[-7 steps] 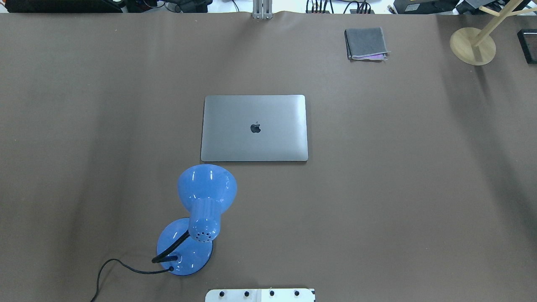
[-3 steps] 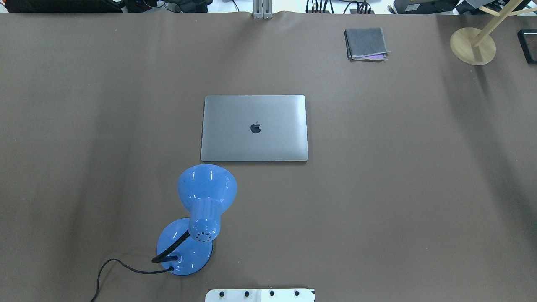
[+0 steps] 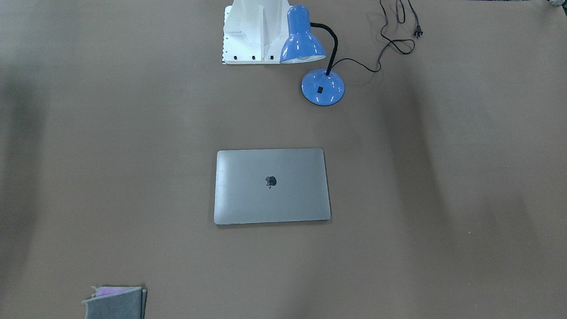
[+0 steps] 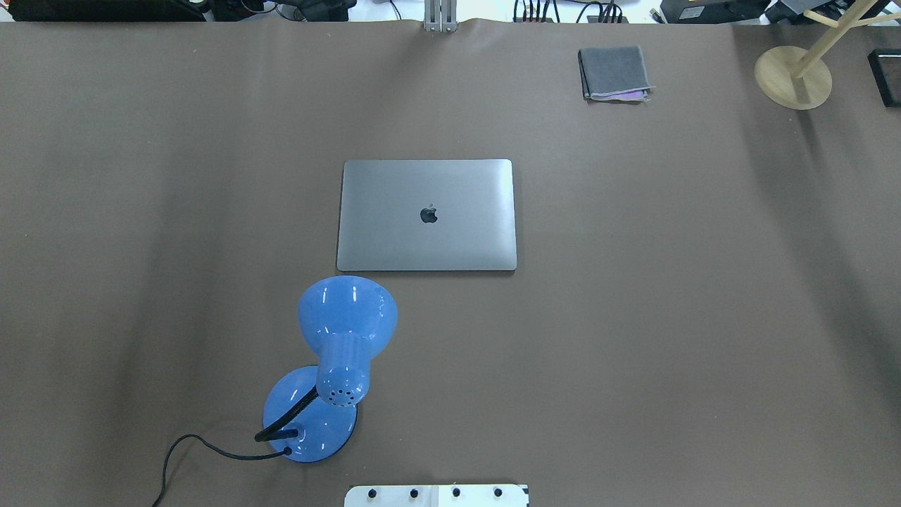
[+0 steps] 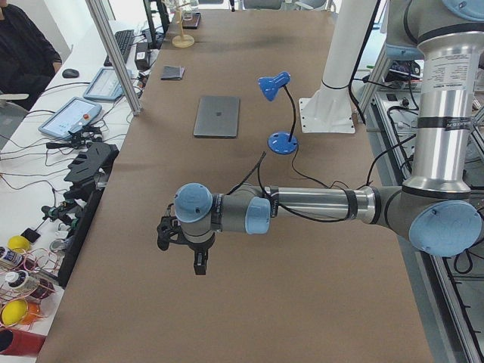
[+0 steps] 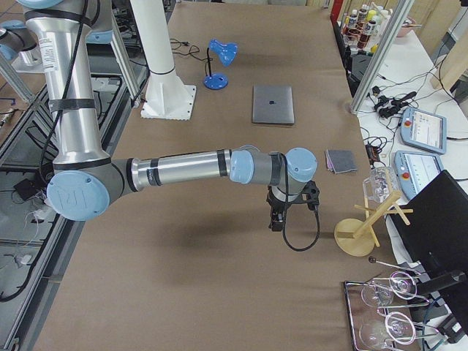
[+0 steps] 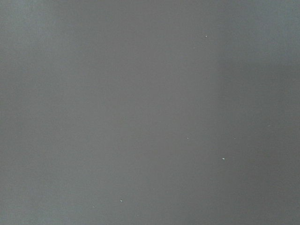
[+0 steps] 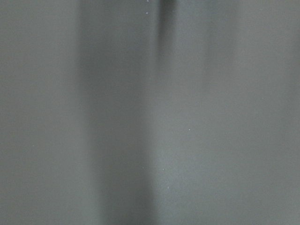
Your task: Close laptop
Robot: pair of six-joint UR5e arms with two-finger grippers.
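The space-grey laptop point(image 4: 426, 215) lies shut and flat in the middle of the table, lid down with the dark apple logo up. It also shows in the front view point(image 3: 272, 185), the left side view point(image 5: 217, 116) and the right side view point(image 6: 273, 104). My left gripper point(image 5: 198, 263) hangs over the table's left end, far from the laptop. My right gripper point(image 6: 276, 221) hangs over the right end, also far from it. Both show only in the side views, so I cannot tell whether they are open or shut. The wrist views show only bare brown table.
A blue desk lamp point(image 4: 331, 366) with a black cord stands near the robot base, just in front of the laptop's left corner. A folded grey cloth point(image 4: 614, 72) lies at the far right. A wooden stand point(image 4: 793, 76) sits at the far right corner.
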